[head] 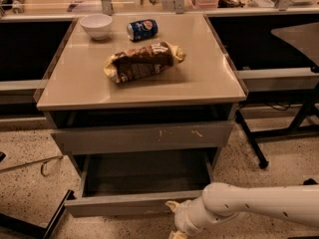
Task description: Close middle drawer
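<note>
Grey and plain, the front of the middle drawer [124, 204] is sitting pulled well out of the cabinet. Its shallow box is lying open just up and to the left of the hand [174, 219]. You are bringing that hand in low on the white arm [259, 205] from the right. It is sitting at the right end of the drawer front, at or just beside the lower edge; it is touching. The hand is spread open.

So, as I am judging it, the task is hardly begun: the push is under way, and most of it is remaining. The drawer is showing nearly its full depth of interior, so you are looking at a long travel away from the hand and into the cabinet.

Directly above the hand, the taller front with pale scratch marks [144, 137] is sitting further in — it is not your target. Well above and beyond the hand, the worktop [199, 78] is carrying a white bowl [96, 25], a blue can [142, 29] and a brown bag [143, 61] — none of them in your path.
</note>
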You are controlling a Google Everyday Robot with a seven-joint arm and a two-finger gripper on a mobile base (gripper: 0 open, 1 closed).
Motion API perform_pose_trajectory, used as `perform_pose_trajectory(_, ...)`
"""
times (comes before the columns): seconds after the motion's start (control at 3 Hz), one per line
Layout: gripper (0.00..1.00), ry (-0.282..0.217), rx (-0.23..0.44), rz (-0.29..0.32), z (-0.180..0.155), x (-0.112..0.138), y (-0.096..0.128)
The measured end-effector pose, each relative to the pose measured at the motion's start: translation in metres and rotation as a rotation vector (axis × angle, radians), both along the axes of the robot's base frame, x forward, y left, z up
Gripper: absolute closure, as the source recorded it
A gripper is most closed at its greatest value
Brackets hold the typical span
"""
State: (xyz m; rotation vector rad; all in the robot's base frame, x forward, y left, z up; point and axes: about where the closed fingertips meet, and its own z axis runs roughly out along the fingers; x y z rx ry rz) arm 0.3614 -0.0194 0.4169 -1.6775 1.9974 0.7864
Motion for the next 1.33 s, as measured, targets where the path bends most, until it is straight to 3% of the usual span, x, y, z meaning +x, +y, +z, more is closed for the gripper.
perform_pose_trajectory(0.33,0.0,-0.046,0.031,-0.041,-0.013,0.032,-0.011)
perform_pose_trajectory(0.67,0.0,-0.102,0.011,-0.089,-0.015,0.077,-0.03)
perform_pose_trajectory(1.0,0.0,-0.102,0.015,-0.081,-0.018,0.084,-0.027)
perform_pose_trajectory(1.33,0.0,-0.133,0.023,-0.073,-0.028,0.12,-0.028)
